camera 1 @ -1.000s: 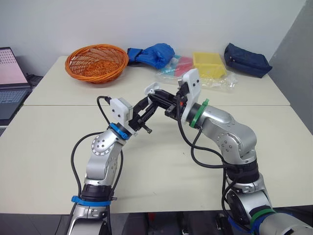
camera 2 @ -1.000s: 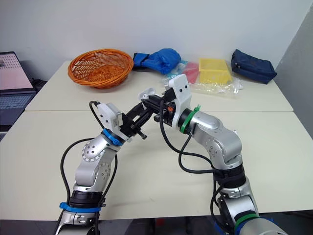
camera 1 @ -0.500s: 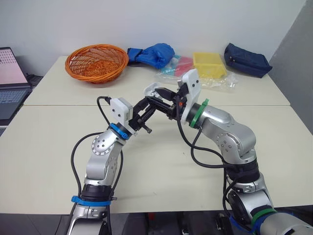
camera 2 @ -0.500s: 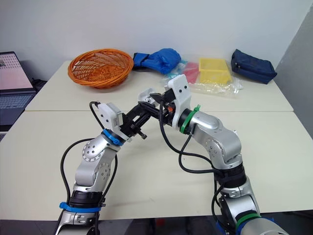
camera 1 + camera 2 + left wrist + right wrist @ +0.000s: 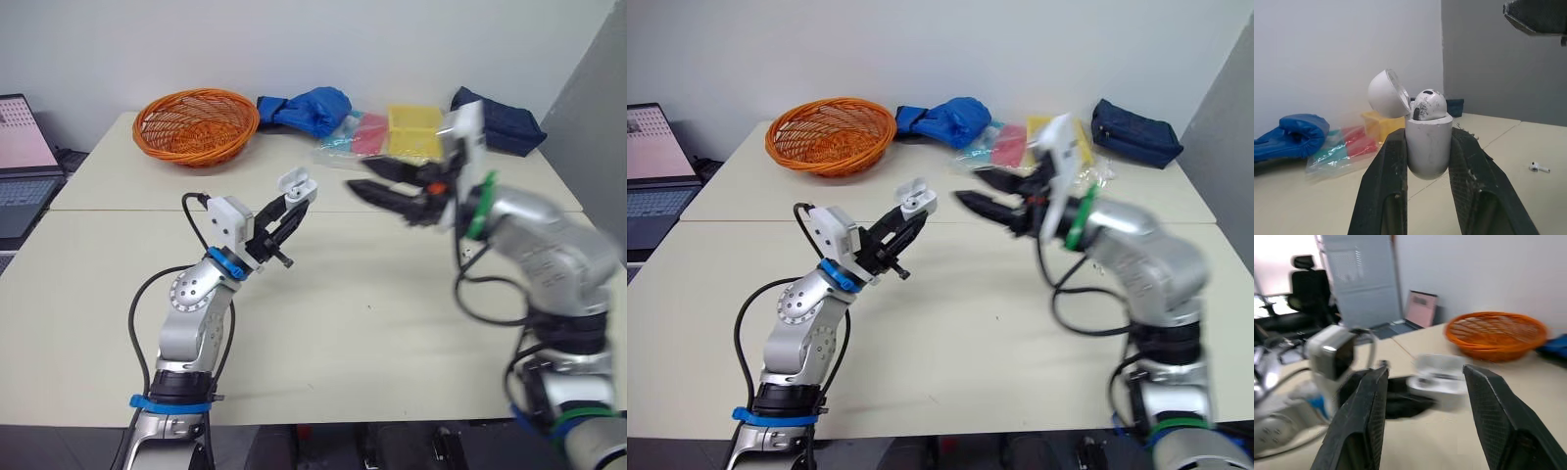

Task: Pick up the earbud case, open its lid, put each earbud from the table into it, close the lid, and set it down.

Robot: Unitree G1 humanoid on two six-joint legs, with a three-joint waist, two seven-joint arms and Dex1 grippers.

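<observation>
So, roughly halfway by the looks of it: the small white plastic earbud case is held up off the beige table, clamped between the fingers of the left gripper. Its rounded lid is flipped back, and one white earbud is already seated inside. A second white earbud can be seen lying on the tabletop well apart from the case, though its clock bearing can't really be called. That one's left to be fetched and dropped in, then the lid shut and the case set down. The right gripper is on the move at about 3 o'clock from the case, near but not touching, fingers spread and nothing held. Farther back, at 11 o'clock, an orange wicker basket is sat.
</observation>
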